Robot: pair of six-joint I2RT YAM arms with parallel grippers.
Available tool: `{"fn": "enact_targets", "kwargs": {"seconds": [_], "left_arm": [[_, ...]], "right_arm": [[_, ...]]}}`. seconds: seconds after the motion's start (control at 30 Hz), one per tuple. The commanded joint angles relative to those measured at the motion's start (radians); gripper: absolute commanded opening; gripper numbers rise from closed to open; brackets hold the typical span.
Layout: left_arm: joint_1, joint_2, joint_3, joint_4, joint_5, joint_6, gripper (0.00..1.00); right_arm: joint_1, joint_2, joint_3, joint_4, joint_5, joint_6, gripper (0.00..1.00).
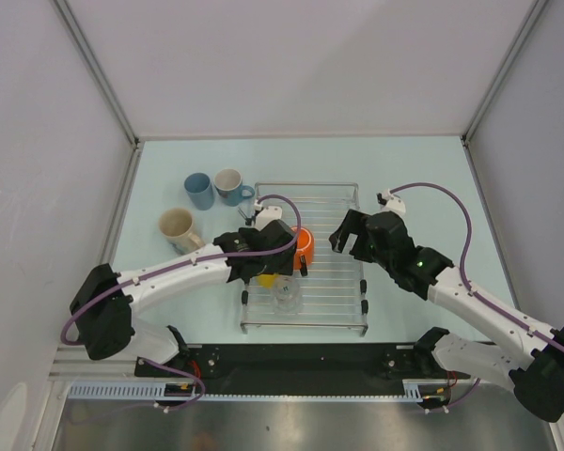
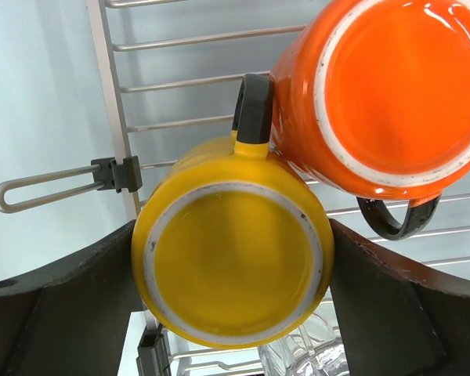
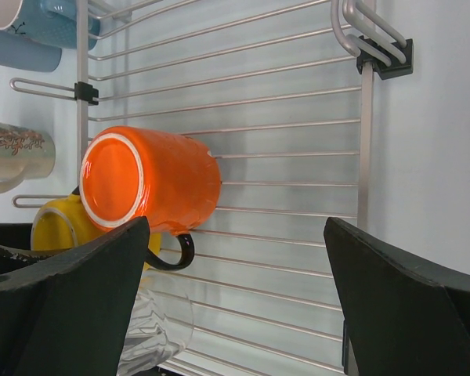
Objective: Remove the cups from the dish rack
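The dish rack lies mid-table. On it the yellow cup stands upside down, its base toward the left wrist camera. My left gripper has closed on it, one finger against each side. The orange mug stands upside down touching the yellow cup's black handle. A clear glass lies just beyond. My right gripper hangs open over the rack's bare bars, with the orange mug off to its left. Two blue cups and a beige cup stand on the table left of the rack.
The rack's wire side handle sticks out to the left over the pale table. Grey walls close in the table on three sides. The right arm stretches from the near right corner toward the rack.
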Motion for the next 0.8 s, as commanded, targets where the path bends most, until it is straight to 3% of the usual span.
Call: {"fn": "enact_targets", "kwargs": {"seconds": [0.0,0.43,0.77], "left_arm": [[-0.008,-0.046,0.014,0.008,0.034,0.059,0.00],[-0.008,-0.158,0.160,-0.081,0.018,0.147,0.00],[-0.008,-0.195,0.356,-0.104,-0.014,0.205,0.01]], "right_arm": [[0.007,-0.011,0.024,0.007,0.020,-0.019,1.00],[0.007,-0.039,0.025,-0.002,0.029,-0.020,1.00],[0.005,-0.068,0.076,-0.042,0.130,-0.031,1.00]]}}
